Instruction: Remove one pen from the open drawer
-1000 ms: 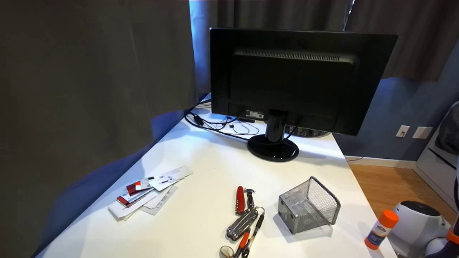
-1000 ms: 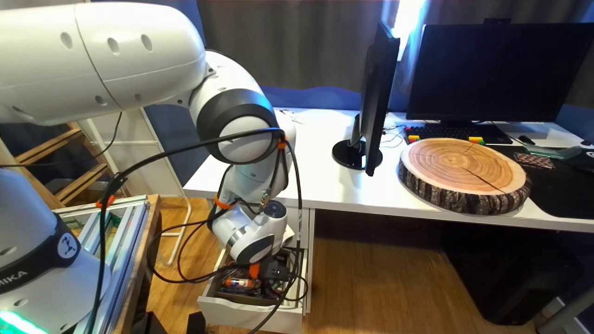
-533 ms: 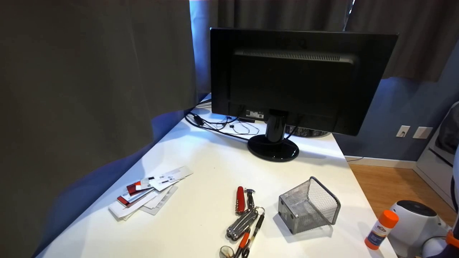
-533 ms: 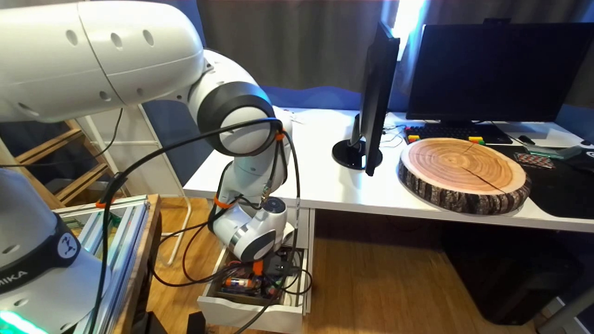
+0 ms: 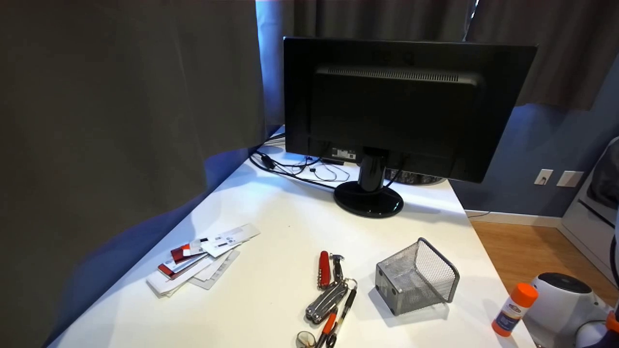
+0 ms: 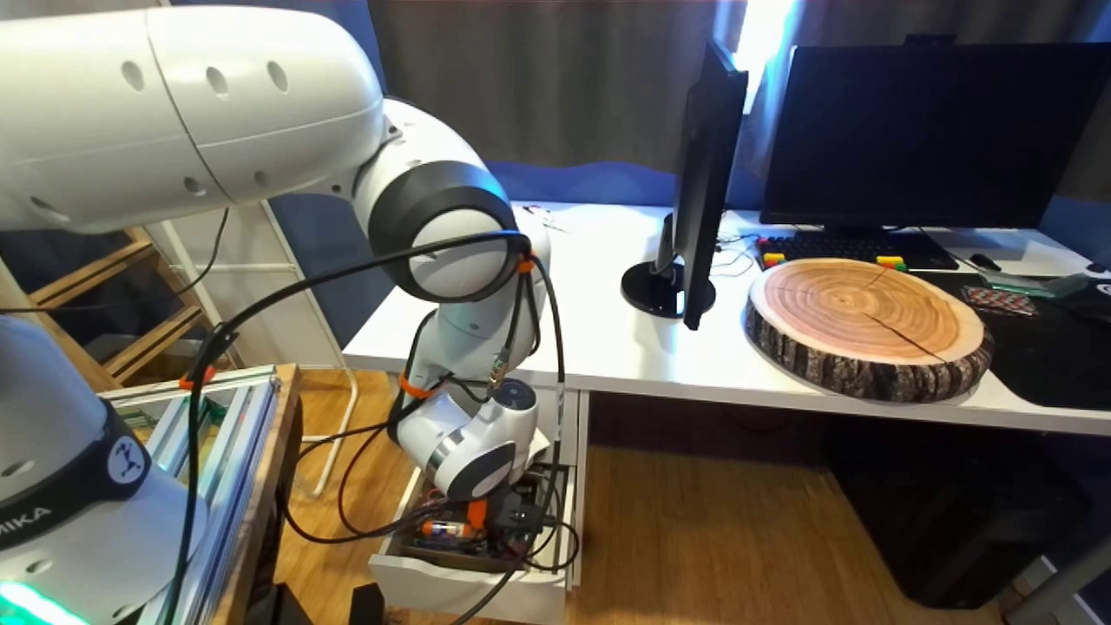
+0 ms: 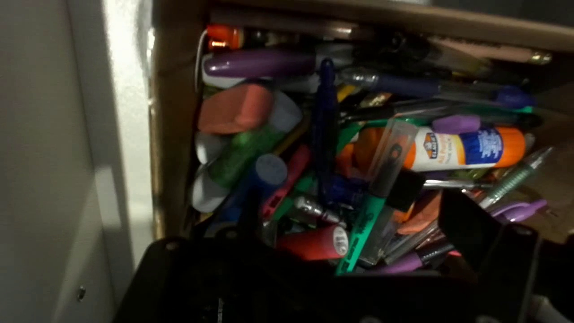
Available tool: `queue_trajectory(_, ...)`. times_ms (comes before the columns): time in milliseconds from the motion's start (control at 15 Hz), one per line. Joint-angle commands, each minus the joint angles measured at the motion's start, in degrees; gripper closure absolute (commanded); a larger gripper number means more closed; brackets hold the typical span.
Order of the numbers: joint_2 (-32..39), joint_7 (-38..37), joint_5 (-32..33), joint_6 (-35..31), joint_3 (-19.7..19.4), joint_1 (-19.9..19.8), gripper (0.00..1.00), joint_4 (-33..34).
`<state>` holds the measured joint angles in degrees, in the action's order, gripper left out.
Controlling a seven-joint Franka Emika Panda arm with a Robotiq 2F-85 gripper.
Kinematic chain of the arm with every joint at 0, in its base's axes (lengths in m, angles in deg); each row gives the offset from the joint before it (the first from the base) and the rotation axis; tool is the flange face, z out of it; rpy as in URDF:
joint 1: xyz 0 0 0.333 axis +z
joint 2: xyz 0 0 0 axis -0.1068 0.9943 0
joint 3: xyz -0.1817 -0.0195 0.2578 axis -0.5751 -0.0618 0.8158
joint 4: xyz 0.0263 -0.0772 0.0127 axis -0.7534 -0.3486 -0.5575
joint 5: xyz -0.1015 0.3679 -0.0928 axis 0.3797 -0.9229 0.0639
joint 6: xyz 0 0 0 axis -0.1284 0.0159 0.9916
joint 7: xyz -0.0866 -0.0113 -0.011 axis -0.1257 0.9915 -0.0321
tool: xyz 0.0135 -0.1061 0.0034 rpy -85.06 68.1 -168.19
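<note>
Black gripper [image 7: 332,202], jaws wide apart, empty — straight green pen [image 7: 373,208], translucent-capped, smooth cylindrical glue stick [image 7: 441,150]

In the white drawer [image 6: 425,583], a brown cardboard box [image 7: 493,29] holds a green pen [image 7: 364,231] with a translucent cap [image 7: 397,143]. By the front edge of the white desk [image 6: 608,356], a tan wood slab [image 6: 859,304] shows concentric rings and mottled brown-grey bark [image 6: 868,378].
</note>
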<state>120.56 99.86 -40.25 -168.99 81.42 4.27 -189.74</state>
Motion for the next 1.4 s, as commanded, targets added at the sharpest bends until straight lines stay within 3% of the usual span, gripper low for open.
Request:
queue_trajectory(0,0.0,-1.41,2.02,1.08,0.28,-1.85,0.0,-1.29)
queue_trajectory(533,0.0,-0.86,2.44,1.73,0.47,-2.49,0.07,-1.17)
queue_trajectory(733,0.0,-0.09,3.03,4.49,1.27,-3.11,0.12,-0.72)
queue_trajectory(1000,-0.11,0.63,3.15,9.89,2.41,-3.52,0.08,0.49)
queue_trajectory(1067,-0.15,3.27,-0.23,10.67,2.47,-2.74,0.09,0.62)
queue_trajectory(1200,-0.17,4.65,-1.17,12.29,2.73,-2.45,0.15,1.1)
queue_trajectory(1267,-0.17,5.3,-1.62,12.8,2.81,-2.31,0.31,1.34)
queue_trajectory(1333,-0.17,5.78,-2.18,13.2,2.82,-2.18,0.4,1.54)
